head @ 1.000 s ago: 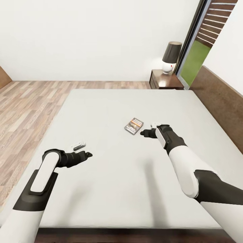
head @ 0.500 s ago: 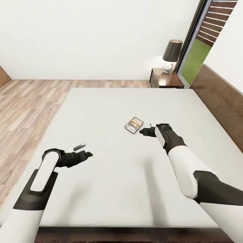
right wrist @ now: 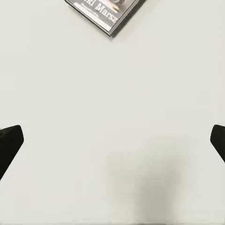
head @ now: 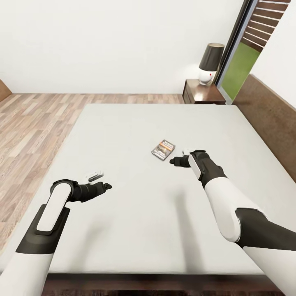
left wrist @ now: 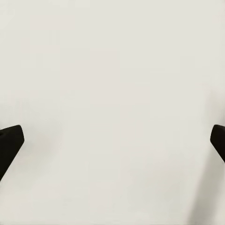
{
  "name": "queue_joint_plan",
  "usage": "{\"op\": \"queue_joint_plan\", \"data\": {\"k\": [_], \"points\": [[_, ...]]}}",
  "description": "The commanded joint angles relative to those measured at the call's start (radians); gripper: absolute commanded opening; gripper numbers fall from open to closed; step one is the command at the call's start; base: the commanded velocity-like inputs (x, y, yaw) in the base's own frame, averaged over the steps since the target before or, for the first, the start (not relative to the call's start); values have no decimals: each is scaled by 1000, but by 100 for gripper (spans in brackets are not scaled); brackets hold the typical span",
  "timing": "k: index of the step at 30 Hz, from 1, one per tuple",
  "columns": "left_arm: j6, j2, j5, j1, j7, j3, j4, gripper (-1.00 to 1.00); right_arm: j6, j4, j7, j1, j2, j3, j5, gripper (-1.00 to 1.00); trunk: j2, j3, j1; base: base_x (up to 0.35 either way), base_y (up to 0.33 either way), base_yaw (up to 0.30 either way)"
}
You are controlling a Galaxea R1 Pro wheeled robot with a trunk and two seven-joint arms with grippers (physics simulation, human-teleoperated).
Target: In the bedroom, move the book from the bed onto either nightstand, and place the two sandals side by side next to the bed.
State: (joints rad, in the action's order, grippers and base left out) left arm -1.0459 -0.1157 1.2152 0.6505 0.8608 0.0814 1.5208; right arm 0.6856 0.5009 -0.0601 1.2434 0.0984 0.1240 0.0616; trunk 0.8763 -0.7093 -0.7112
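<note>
Head camera has tilted; right gripper (head: 174, 160), fingers spread wide, hovering beside thin dark-covered paperback book (head: 163, 149) — flat-on-mattress pinch is risking slip.

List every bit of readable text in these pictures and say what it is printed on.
"...ki Marsz": white letters on the book cover, cut off by the right wrist view's edge, so the start is missing.
The book's title in the head view: too small and blurred to read.
The lamp and nightstand carry no readable text.
</note>
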Motion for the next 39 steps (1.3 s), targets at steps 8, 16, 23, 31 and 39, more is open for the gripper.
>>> {"op": "queue_joint_plan", "data": {"k": [8,16,23,31,39], "points": [[-1,-1,12,-2,10,1,1,100,18,1,-6,1,1,8,7,100,1,-13,0,0,0,0],[-1,0,13,21,7,2,-5,100,21,-5,5,13,20,7,7,100,1,-26,0,0,0,0],[-1,1,18,211,9,5,-112,100,211,-36,18,225,51,13,5,100,1,-36,0,0,0,0],[-1,3,92,289,8,13,-121,100,362,-63,21,477,45,6,21,100,1,-49,0,0,0,0],[-1,9,193,378,12,52,-122,100,362,-69,13,606,-26,5,23,100,1,-61,0,0,0,0]]}}
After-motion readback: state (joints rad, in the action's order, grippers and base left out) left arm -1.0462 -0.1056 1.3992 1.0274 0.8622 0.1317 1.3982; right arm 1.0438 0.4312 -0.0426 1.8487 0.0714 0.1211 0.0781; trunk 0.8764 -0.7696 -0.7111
